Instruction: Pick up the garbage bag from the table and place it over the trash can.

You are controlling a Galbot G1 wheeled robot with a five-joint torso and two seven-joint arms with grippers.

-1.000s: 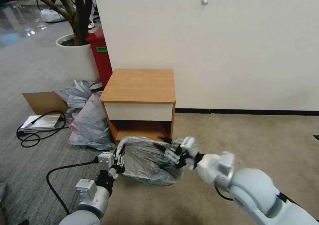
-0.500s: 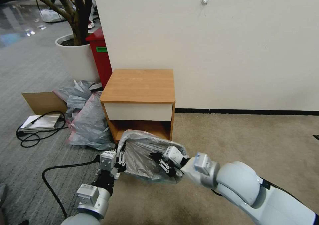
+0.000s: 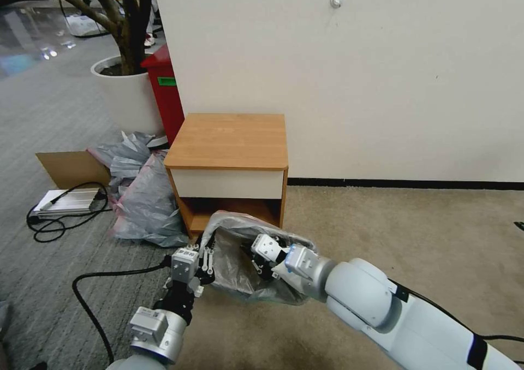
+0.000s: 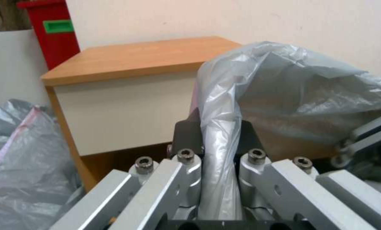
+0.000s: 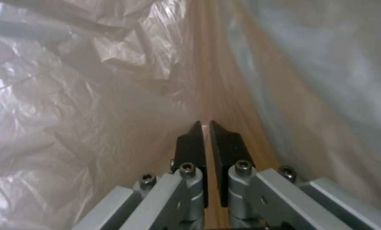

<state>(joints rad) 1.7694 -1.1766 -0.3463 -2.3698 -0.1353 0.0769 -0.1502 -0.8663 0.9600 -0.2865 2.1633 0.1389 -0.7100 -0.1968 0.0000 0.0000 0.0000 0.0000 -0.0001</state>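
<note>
The garbage bag (image 3: 237, 250), grey and crinkly, stands puffed up on the carpet in front of the table (image 3: 229, 141). My left gripper (image 3: 208, 239) is at the bag's left edge, shut on a bunched strip of its plastic (image 4: 218, 105). The left wrist view shows that strip running between the left gripper's (image 4: 218, 129) black pads. My right gripper (image 3: 251, 262) reaches into the bag from the right. In the right wrist view it (image 5: 206, 126) has its pads together on a fold of film, with the bag's walls (image 5: 71, 105) all around. The trash can is hidden by the bag.
A lumpy heap of grey-pink bags (image 3: 144, 201) lies left of the table, with a cardboard sheet (image 3: 71, 168) and a silver device with black cables (image 3: 68, 201) beyond it. A red box (image 3: 164, 91) and a white planter (image 3: 128, 94) stand behind. Bare carpet lies to the right.
My right gripper has swung left, from the bag's right rim into the bag. The bag's top has risen and shifted right. The left gripper has edged right, still holding.
</note>
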